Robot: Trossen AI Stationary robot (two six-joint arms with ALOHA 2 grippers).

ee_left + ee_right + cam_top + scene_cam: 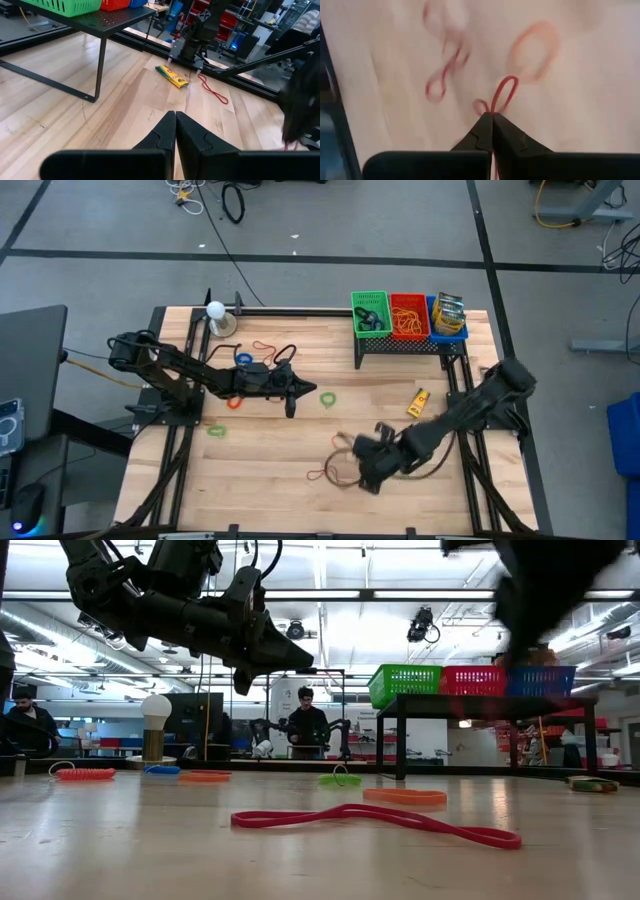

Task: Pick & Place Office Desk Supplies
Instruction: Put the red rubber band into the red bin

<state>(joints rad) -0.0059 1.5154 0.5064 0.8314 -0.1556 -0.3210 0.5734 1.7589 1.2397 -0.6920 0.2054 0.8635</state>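
Two arms share the wooden worktop (pixel 270 480), with a black rack holding green, red and blue baskets (pixel 409 317) at the upper right of the high view. Left of centre, the left tool (pixel 312 388) hangs shut on nothing. Lower centre, the right tool (pixel 492 116) is pinched closed on a red rubber band (pixel 501 95), with a loop of it sticking out past the tips. An orange band (pixel 536 50) lies just beyond. The yellow crayon box (pixel 417 402) sits right of centre. The band looks light, limp and stretchy, so I judge it will dangle and may snag; pinching a single strand near its bend should hold it best.
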